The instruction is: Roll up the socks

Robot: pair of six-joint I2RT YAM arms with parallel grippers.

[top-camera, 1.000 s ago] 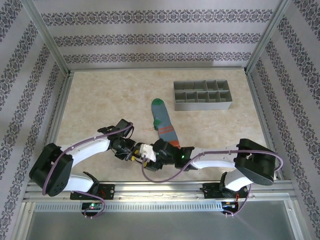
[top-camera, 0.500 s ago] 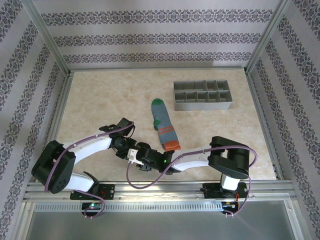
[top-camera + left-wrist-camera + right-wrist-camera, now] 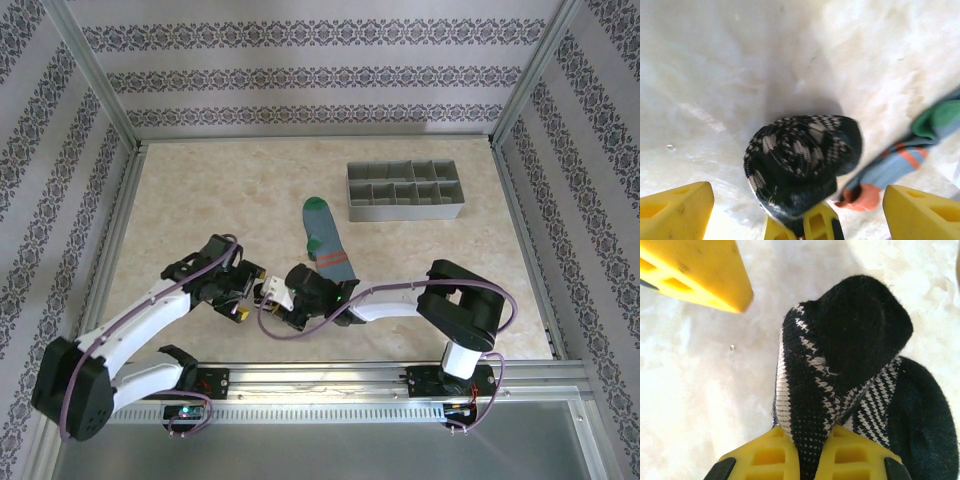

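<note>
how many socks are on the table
2. The black striped sock is bunched up near the front edge, pinched in the right tool. The grey-blue sock lies flat just beyond it, green toe pointing away.

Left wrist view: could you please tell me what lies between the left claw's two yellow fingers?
In the left wrist view, the bunched black sock, pinched by the shut right claw, lies between the open left claw's fingers.
</note>
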